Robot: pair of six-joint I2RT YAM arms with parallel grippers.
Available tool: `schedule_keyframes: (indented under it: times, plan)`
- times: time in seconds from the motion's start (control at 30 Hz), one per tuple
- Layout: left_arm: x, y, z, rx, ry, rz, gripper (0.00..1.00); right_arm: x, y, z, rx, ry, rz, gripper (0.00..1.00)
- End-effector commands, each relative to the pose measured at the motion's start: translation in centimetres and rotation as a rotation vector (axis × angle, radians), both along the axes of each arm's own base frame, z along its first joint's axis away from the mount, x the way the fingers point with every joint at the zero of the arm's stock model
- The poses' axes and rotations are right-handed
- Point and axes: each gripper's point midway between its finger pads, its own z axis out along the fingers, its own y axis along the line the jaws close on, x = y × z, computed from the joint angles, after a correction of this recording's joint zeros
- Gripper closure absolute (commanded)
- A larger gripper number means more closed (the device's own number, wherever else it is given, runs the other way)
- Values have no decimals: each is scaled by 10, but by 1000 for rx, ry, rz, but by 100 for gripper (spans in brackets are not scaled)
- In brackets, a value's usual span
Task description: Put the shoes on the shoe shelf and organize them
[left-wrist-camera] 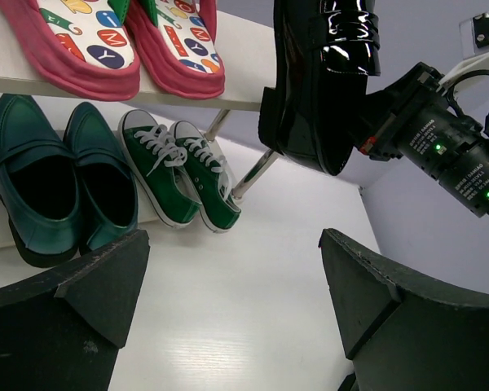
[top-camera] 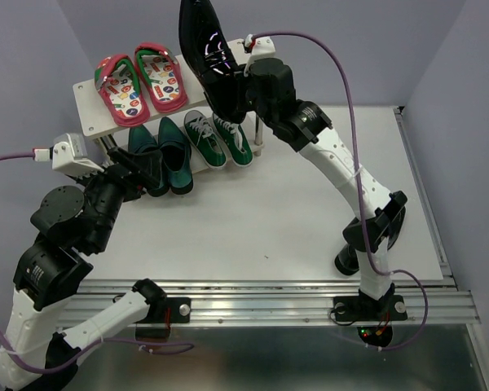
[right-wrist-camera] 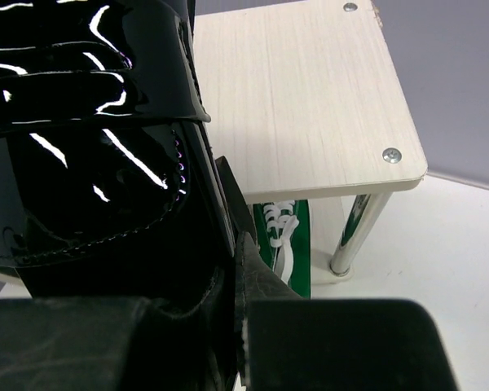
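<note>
My right gripper (top-camera: 238,90) is shut on a glossy black dress shoe (top-camera: 205,50), holding it by the heel above the right end of the shoe shelf's top board (top-camera: 88,106). The black shoe fills the left half of the right wrist view (right-wrist-camera: 90,163) and shows in the left wrist view (left-wrist-camera: 322,77). The teal dress shoes (top-camera: 165,153) and green sneakers (top-camera: 218,138) sit on the lower tier. They also show in the left wrist view: teal shoes (left-wrist-camera: 57,175), sneakers (left-wrist-camera: 179,167). My left gripper (top-camera: 143,175) is open and empty, in front of the teal shoes. A second black shoe (top-camera: 376,228) stands behind my right arm.
Red flip-flops (top-camera: 138,81) with patterned insoles lie on the left half of the top board. The right half of the top board (right-wrist-camera: 310,98) is bare. A silver shelf leg (right-wrist-camera: 354,232) stands at the right corner.
</note>
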Motion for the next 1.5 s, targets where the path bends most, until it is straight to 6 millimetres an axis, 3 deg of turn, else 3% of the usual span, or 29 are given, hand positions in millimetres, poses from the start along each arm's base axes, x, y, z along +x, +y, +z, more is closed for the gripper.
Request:
schedule_keyframes:
  times: [0.0,0.33,0.8,0.9,1.2,1.47]
  plan:
    - [-4,4,9,-28,-30,6,3,-7,-19,122,290,-283,-60,99]
    - [-9,9,10,-31,-35,14,3,13,-6,106,286,-289,-93,99]
    - [-11,13,9,-37,-37,23,3,19,2,88,265,-254,-88,99]
    - [-13,16,9,-41,-39,28,3,16,1,89,278,-242,-80,99]
    - [-13,17,9,-39,-39,34,3,-17,-14,122,338,-262,-74,99]
    - [-14,15,9,-46,-44,25,3,-15,-9,115,312,-254,-78,99]
